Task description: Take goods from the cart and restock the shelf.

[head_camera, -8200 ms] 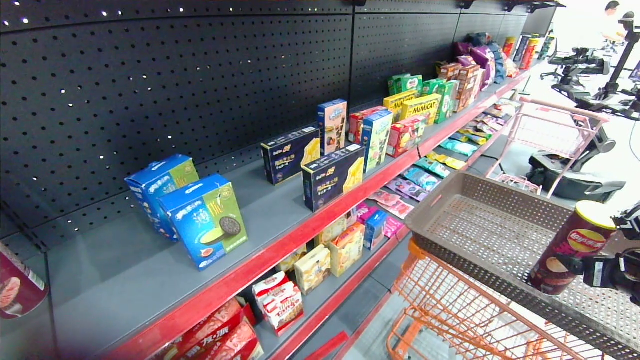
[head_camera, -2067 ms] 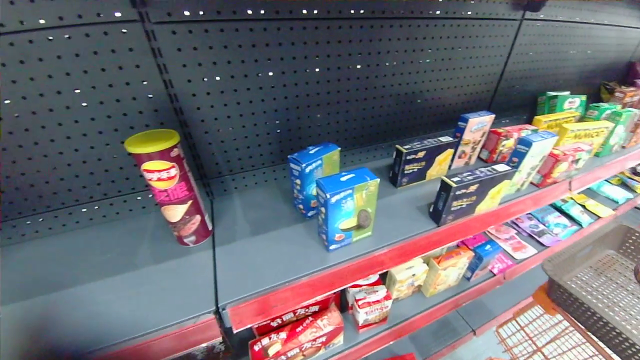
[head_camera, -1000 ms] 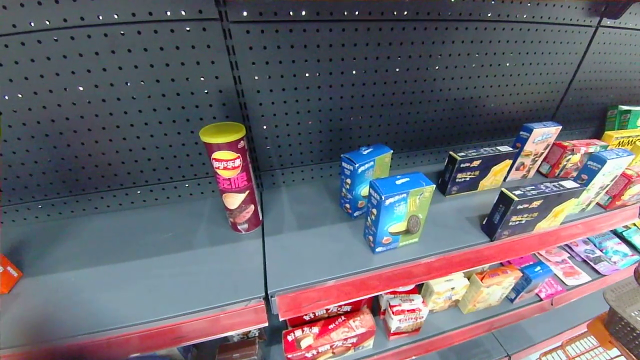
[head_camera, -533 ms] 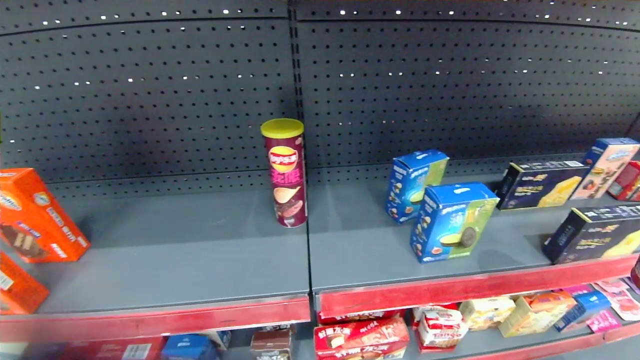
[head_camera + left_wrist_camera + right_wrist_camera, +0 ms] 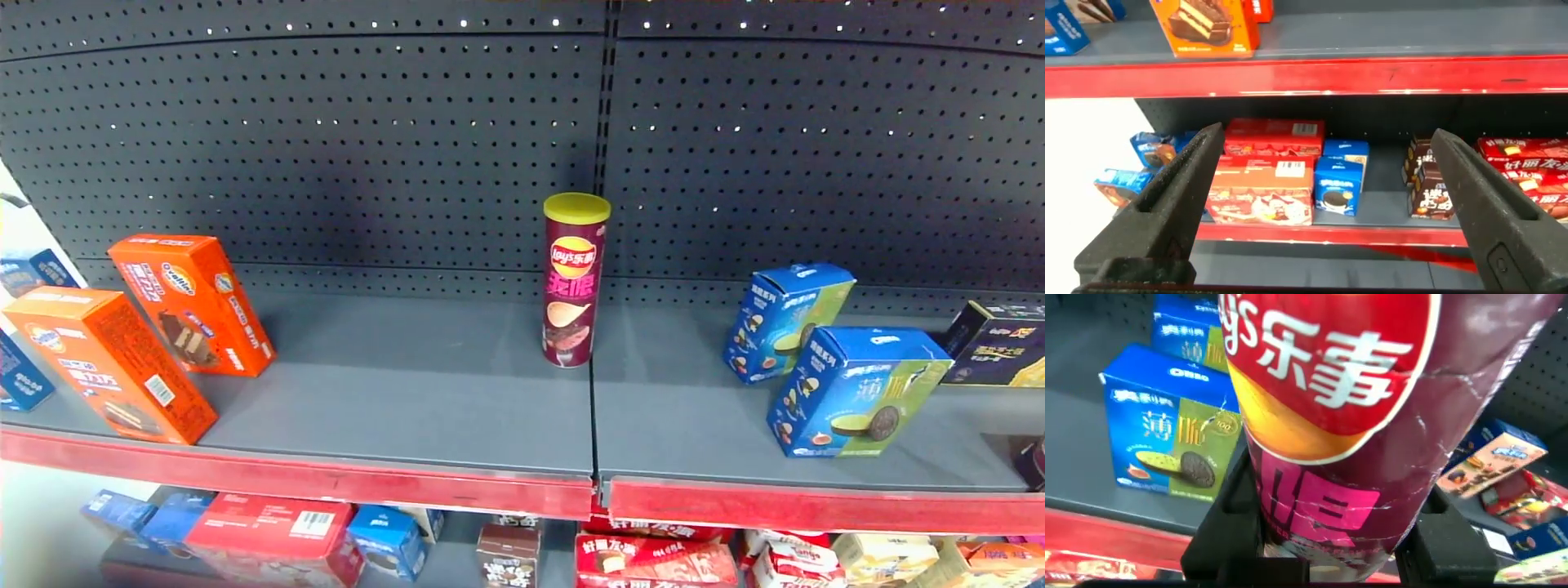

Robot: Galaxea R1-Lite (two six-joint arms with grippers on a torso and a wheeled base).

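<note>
A maroon chip can (image 5: 575, 279) with a yellow lid stands upright on the grey shelf (image 5: 408, 392), near the pegboard back wall at the seam between two shelf boards. My right gripper (image 5: 1339, 539) is shut on a second maroon chip can (image 5: 1331, 416), held in front of the shelf beside a blue cookie box (image 5: 1167, 433). A dark sliver of that held can (image 5: 1033, 462) shows at the head view's right edge. My left gripper (image 5: 1323, 220) is open with nothing between its fingers, low in front of the lower shelf.
Two orange boxes (image 5: 192, 302) lean on the shelf's left part and two blue cookie boxes (image 5: 853, 392) stand on the right. Bare shelf lies on both sides of the standing can. Red boxes (image 5: 1261, 175), blue and brown packs fill the lower shelf. A red strip (image 5: 294, 478) edges the shelf.
The head camera has swung left along the shelf: the cart basket has left the picture and the orange boxes have come in. The standing can stays put on the shelf.
</note>
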